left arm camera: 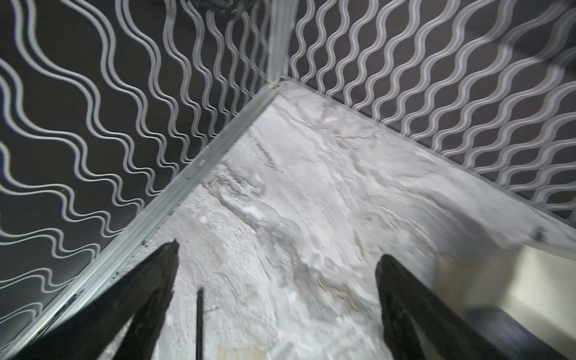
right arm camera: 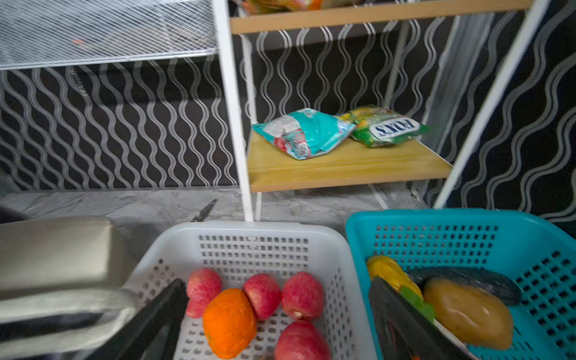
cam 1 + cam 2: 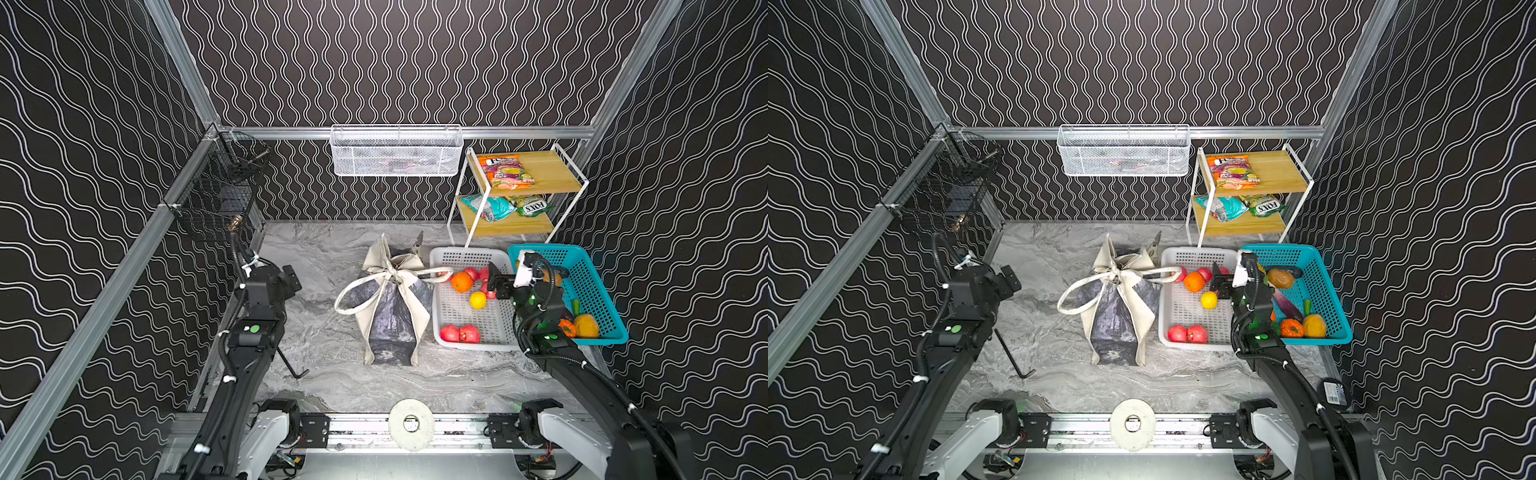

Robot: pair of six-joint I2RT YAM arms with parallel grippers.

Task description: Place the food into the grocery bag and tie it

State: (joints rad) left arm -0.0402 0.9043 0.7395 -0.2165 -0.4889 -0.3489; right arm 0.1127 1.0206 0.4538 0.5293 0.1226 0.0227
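The left tool point(image 1: 279, 252) hangs wide open and empty, the cream canvas grocery bag with its dark marbled panel point(image 3: 390, 316) stands, handles knotted, on the grey marbled table point(image 3: 324, 266), and the right tool point(image 2: 277, 282) gapes empty over red toy apples point(image 2: 301, 294) in a white perforated plastic basket point(image 2: 249, 229).

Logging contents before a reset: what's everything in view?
grocery bag: one, cream and dark grey, table centre
white basket: one, white, right of bag
apples: six, red, white basket
orange: one, orange, white basket
lemon: one, yellow, white basket
teal basket: one, teal, far right
mixed produce: several, yellow, orange, purple, teal basket
snack packets: three, orange, teal, green, shelf rack
shelf rack: one, white and wood, back right
mesh basket: one, white, back rail
wire basket: one, black, left rail
hex key: one, black, table left
left gripper: one, black, open over bare table
right gripper: one, black, open above white basket
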